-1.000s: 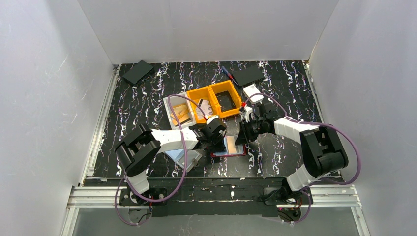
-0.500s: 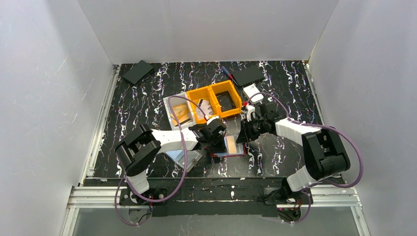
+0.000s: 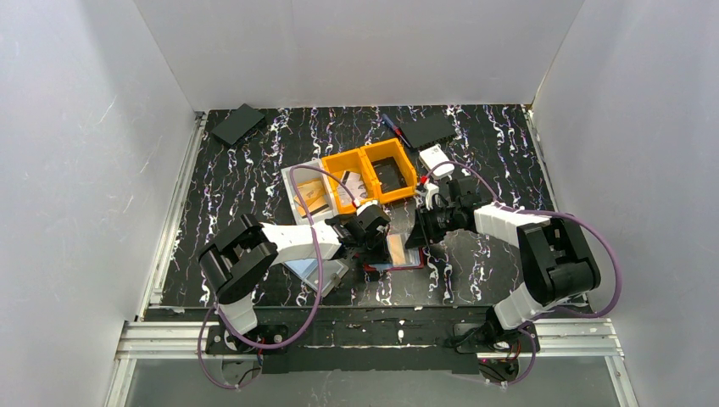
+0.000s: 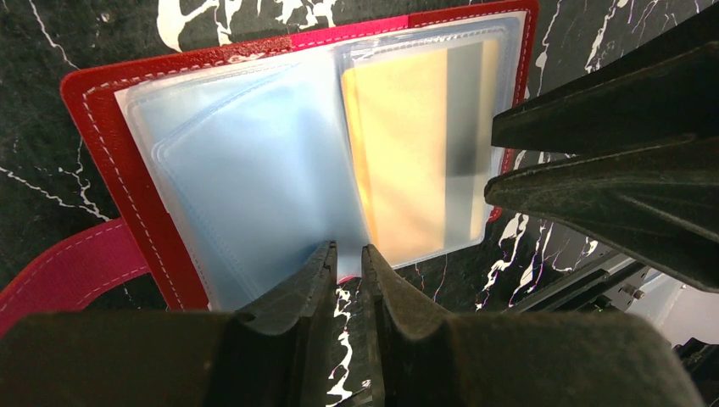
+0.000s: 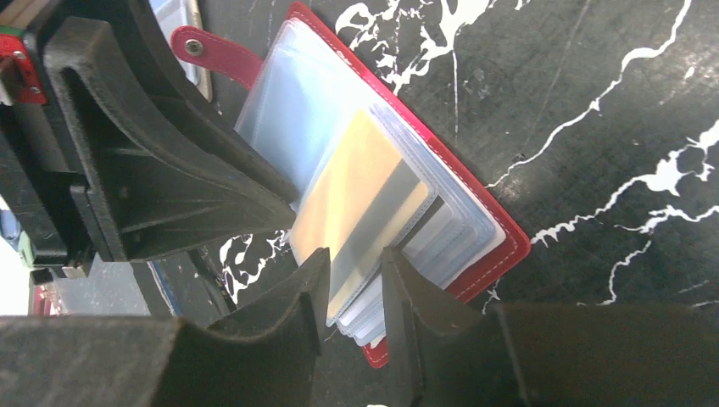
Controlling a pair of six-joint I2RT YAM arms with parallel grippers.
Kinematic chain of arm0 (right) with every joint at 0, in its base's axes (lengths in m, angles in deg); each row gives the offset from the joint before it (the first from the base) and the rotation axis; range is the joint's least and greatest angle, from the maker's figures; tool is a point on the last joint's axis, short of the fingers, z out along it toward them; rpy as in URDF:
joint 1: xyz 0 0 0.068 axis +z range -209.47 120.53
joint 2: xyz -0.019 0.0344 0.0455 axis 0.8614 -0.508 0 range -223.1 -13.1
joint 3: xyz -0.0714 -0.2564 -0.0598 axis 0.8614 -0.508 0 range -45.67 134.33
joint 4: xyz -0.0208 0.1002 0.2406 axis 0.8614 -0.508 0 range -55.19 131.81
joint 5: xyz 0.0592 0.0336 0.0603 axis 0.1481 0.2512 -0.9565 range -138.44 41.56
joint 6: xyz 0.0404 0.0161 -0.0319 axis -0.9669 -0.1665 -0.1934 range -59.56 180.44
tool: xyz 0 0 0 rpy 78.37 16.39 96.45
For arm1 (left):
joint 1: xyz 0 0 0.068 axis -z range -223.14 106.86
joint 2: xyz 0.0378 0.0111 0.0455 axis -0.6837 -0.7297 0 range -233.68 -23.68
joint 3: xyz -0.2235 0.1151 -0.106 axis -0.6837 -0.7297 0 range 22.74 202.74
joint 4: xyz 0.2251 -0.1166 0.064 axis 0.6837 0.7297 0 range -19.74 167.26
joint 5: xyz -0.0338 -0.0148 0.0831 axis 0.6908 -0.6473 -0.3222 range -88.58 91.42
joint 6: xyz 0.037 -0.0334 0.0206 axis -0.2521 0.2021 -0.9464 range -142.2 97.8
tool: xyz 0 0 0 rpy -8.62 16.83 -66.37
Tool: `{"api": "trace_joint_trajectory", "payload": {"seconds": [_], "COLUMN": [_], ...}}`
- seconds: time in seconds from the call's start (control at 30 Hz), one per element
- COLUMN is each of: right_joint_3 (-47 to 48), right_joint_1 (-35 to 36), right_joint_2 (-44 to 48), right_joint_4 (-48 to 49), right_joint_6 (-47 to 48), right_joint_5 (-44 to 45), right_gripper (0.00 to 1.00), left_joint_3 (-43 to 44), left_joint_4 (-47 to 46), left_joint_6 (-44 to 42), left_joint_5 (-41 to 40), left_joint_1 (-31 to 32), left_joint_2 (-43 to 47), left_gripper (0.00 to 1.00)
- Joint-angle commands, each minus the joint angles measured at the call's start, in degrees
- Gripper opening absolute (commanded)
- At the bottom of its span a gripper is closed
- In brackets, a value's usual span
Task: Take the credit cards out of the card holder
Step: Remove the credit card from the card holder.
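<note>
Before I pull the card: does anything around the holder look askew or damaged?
Nothing spilled or damaged. The card holder lies open, its clear sleeves fanned out unevenly on one half, and the tan card sits inside the top sleeve.

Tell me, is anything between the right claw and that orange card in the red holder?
Only the clear sleeve that the orange card sits inside, in the open card holder. The right gripper has its fingers at that sleeve's outer edge. Nothing else visible lies between them.
</note>
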Motion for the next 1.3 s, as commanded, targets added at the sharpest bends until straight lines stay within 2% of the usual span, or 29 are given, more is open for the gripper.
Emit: {"api": "trace_joint_trajectory", "payload": {"seconds": [0.0, 0.27, 0.53, 0.63, 0.93, 1.13, 1.27], "right_joint_3": [-0.41, -1.04, -0.96, 0.8, 7.37, 13.25, 15.08], "right_joint_1": [0.57, 0.52, 0.8, 1.81, 6.54, 9.56, 12.48], "right_joint_2": [-1.15, -1.02, -2.33, -4.0, -8.87, -11.99, -12.84], "right_joint_4": [1.43, 4.02, 6.59, 5.5, 0.09, -9.87, -12.32], "right_joint_6": [-1.74, -5.24, -8.41, -8.22, -4.12, 4.59, 7.92], "right_joint_5": [-7.58, -12.7, -18.67, -20.24, -20.09, -18.18, -15.92], "right_gripper": [0.36, 0.31, 0.31, 0.31, 0.31, 0.32, 0.37], "left_joint_3": [-1.72, -4.05, -9.44, -10.33, -12.7, -16.88, -18.26], "left_joint_4": [2.1, -0.11, -5.64, -5.82, -6.8, -5.93, -0.85], "left_joint_6": [-1.31, -1.44, -2.07, -2.81, -5.22, -9.53, -10.83], "left_joint_5": [0.38, 2.34, 5.13, 5.7, 7.62, 6.0, 5.03], "left_joint_1": [0.02, -0.23, -1.92, -2.36, -2.87, -2.95, -3.51], "left_joint_2": [-0.27, 2.07, 8.84, 9.85, 12.95, 23.75, 31.11], "left_gripper": [0.17, 0.18, 0.29, 0.32, 0.34, 0.54, 0.59]}}
